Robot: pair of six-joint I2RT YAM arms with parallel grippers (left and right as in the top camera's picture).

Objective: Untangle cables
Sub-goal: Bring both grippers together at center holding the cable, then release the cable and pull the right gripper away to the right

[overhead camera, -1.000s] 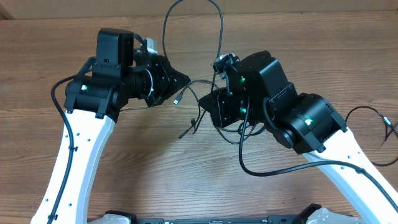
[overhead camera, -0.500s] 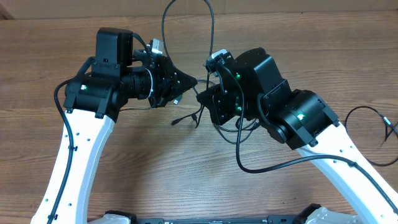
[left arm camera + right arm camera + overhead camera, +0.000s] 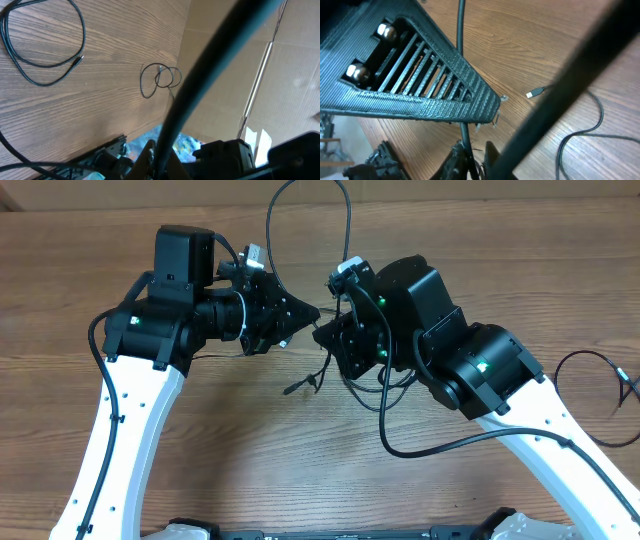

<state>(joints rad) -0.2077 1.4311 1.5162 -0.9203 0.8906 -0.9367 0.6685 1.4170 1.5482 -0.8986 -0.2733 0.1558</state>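
Since a second ago both arms have moved in, and the left gripper [image 3: 303,313] and right gripper [image 3: 322,332] now nearly touch. Each looks clamped on the cable [image 3: 349,220], which loops away beyond them (its plug end [image 3: 291,390] trails over the table [image 3: 500,260]).

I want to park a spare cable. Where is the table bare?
The table is bare left of the left arm, and in front between both arms. Crowded: the centre, where the left gripper and right gripper meet at the cable loop; a second cable lies far right.
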